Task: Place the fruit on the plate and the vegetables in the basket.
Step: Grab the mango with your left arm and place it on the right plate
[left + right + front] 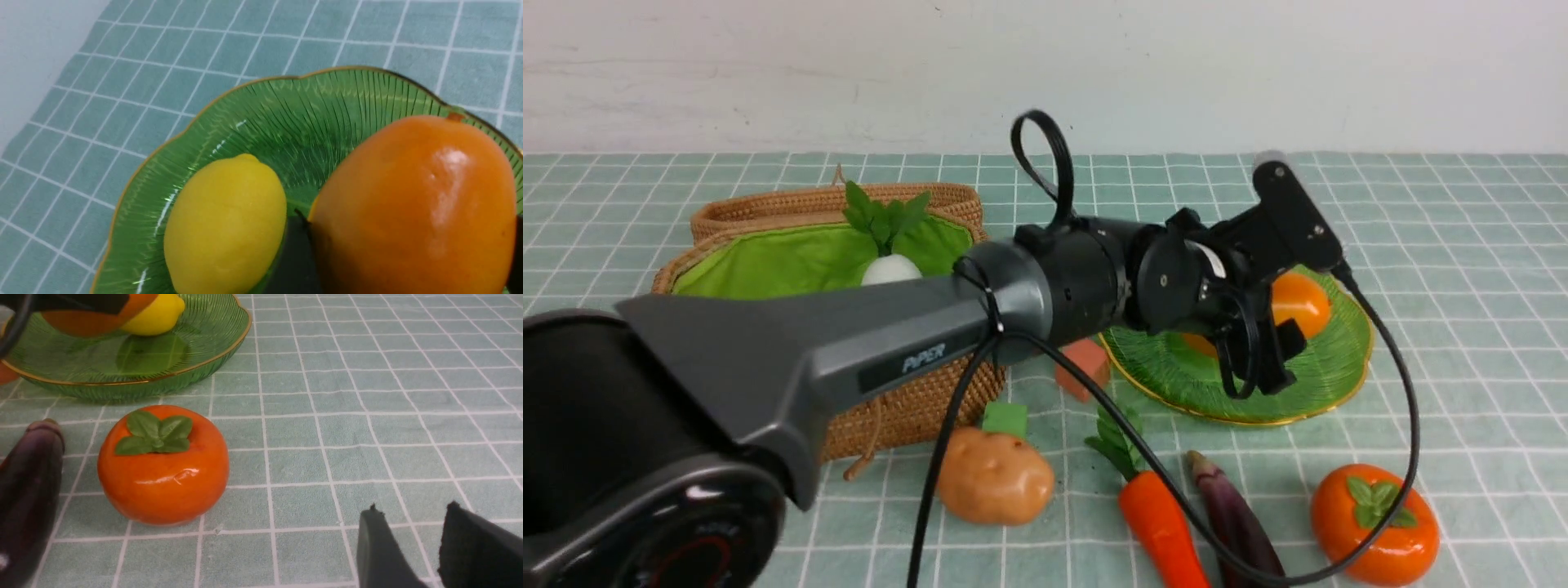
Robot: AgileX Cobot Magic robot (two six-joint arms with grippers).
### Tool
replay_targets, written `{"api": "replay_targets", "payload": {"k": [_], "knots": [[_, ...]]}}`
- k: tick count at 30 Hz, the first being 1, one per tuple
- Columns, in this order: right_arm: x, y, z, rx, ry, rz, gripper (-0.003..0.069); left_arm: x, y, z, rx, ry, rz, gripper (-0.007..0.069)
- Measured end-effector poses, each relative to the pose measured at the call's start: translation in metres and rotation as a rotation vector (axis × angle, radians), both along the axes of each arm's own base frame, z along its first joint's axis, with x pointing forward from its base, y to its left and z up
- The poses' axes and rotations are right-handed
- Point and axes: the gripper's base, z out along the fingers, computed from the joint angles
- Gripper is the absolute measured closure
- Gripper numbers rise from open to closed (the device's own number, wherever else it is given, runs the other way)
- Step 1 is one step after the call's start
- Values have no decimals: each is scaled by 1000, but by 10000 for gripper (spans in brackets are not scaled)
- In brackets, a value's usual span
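Open around the mango (412,204), the left gripper (1267,347) hangs over the plate (286,110). Its wrist view shows one dark finger (295,253) wedged between the mango and the lemon (224,224). The lemon lies in the dish and is hidden behind the arm in the front view. Only the right wrist view shows the mango's shadow on the glass beneath it. That view alone shows the right gripper (412,516), fingertips apart with nothing between them, low over the cloth near the persimmon (163,465). The eggplant (28,486) lies beside the persimmon. In the front view the basket (768,208) holds the radish (890,268), while the potato (995,475) and carrot (1160,523) lie on the cloth.
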Motion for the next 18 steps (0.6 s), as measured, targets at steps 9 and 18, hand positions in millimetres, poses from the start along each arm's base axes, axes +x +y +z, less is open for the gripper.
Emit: {"api": "replay_targets", "payload": {"k": [9,18], "knots": [[0,0,0,0,0,0,417,-1,0,-10,30,49,-9,48],[0,0,0,0,0,0,417,-9,8,8,12,161,14,-40]]}}
